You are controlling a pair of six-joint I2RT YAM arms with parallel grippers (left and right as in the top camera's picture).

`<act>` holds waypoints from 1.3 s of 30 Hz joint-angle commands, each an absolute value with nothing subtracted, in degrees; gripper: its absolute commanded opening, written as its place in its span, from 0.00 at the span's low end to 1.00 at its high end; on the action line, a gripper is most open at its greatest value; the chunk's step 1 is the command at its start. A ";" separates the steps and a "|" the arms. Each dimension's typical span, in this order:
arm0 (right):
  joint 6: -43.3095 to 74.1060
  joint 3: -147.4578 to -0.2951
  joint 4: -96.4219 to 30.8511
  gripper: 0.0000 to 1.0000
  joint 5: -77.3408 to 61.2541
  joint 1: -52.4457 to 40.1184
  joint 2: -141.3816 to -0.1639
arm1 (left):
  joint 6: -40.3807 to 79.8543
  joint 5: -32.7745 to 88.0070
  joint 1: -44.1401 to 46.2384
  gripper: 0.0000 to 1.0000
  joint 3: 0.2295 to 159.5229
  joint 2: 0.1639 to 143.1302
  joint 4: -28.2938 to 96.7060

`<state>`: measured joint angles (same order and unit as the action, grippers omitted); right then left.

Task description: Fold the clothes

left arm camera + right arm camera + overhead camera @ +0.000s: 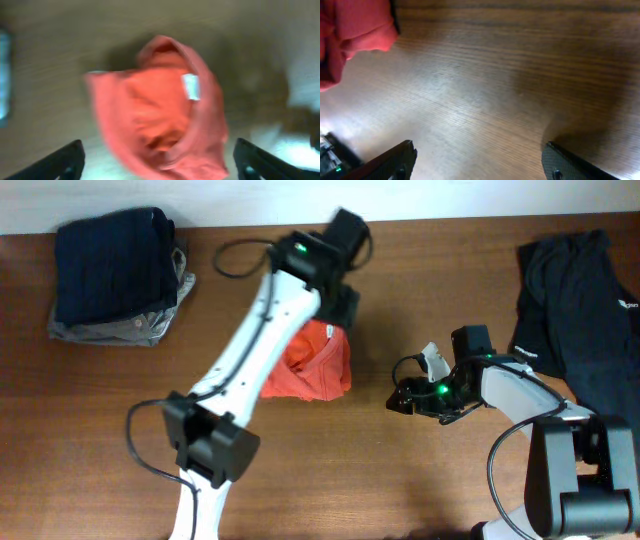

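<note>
- My left gripper (160, 162) hangs with its jaws spread wide. A finger (65, 162) shows at each lower corner of the wrist view, and nothing is pinched between them.
- Right under it is the shirt (155, 115), a bunched orange-red heap on the table (400, 480). That view is blurred, but my fingers are well above the cloth.
- The white neck tag (190, 86) faces up on the heap, right of its middle.
- From overhead, my left arm crosses the shirt's left side and hides part of it.
- My right gripper (477, 162) is wide open too, low over the wood and holding nothing. The shirt's edge shows at the upper left of its view, near but apart, with only bare table between.
- Farther out, a black garment (575, 300) sprawls at the right edge beyond my right arm.
- A folded navy-and-grey pile (115, 275) sits in the far left corner. Both are well apart from the shirt.
</note>
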<state>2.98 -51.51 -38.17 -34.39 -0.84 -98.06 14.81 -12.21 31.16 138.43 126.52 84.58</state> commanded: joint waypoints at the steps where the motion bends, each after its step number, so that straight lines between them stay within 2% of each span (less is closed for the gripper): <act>1: 4.80 -57.58 -40.34 0.84 -37.08 -1.17 -98.06 | 20.43 -17.74 23.77 0.99 143.70 122.15 88.55; 6: 6.68 -72.36 -48.64 0.84 -36.62 -3.66 -97.97 | 22.92 -13.54 13.87 0.99 143.55 122.17 94.00; 9: 14.13 -80.01 -49.63 0.84 -33.39 -7.51 -97.97 | 22.92 -10.39 9.32 0.99 141.86 122.17 95.11; 13: 26.55 -82.56 -46.17 0.82 -31.00 -13.21 -98.00 | 22.92 -8.12 5.58 0.99 138.76 122.17 95.77; 18: 32.01 -82.50 -46.54 0.79 -25.89 -18.24 -101.73 | 22.90 -8.14 3.88 0.99 133.99 122.17 96.71; 22: 28.62 -82.50 -42.46 0.77 -33.85 -19.90 -106.96 | 22.87 -8.14 3.86 0.99 130.85 122.17 96.27; 29: 29.47 -82.52 -40.84 0.77 -35.16 -19.14 -114.28 | 22.65 -8.34 3.90 0.99 125.99 122.17 93.89; 35: 30.81 -82.52 -39.77 0.77 -35.38 -18.63 -115.15 | 22.65 -8.34 3.90 0.99 123.52 122.17 92.09; 39: 33.01 -82.52 -39.27 0.69 -35.38 -19.33 -115.15 | 22.65 -8.34 3.90 0.99 122.91 122.17 91.22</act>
